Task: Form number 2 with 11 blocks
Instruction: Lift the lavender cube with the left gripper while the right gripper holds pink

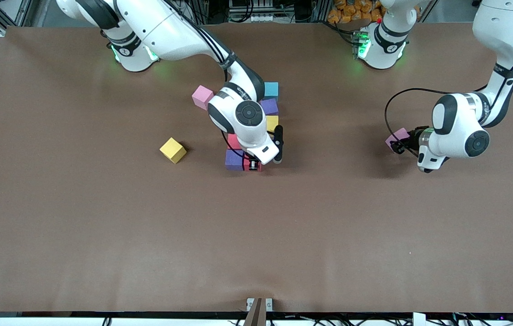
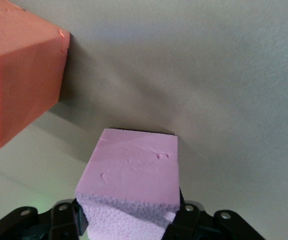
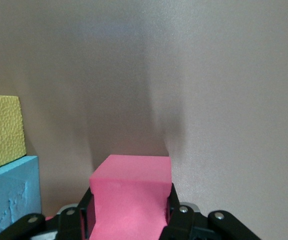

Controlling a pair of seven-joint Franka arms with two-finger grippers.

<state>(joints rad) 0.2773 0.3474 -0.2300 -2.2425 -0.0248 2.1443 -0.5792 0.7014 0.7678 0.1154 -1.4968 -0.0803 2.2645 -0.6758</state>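
Observation:
Blocks of the number 2 lie clustered mid-table, partly hidden under the right arm: light blue (image 1: pixel 271 89), purple (image 1: pixel 269 107), yellow (image 1: pixel 272 122), red (image 1: pixel 233 141) and purple (image 1: pixel 234 159), with a pink one (image 1: pixel 203 96) at the cluster's corner. My right gripper (image 1: pixel 253 165) (image 3: pixel 129 215) is opening around a pinkish-red block (image 3: pixel 131 190) at the cluster's nearer end, beside a yellow (image 3: pixel 1 130) and a light blue block (image 3: pixel 11 195). Toward the left arm's end, my left gripper (image 1: pixel 399 146) (image 2: pixel 129 220) is partly open around a pink block (image 1: pixel 397 136) (image 2: pixel 134 170) at table level.
A loose yellow block (image 1: pixel 173 150) sits tilted toward the right arm's end of the brown table (image 1: pixel 102 226). An orange block (image 2: pixel 19 75) stands close to the pink one in the left wrist view; the left arm hides it in the front view.

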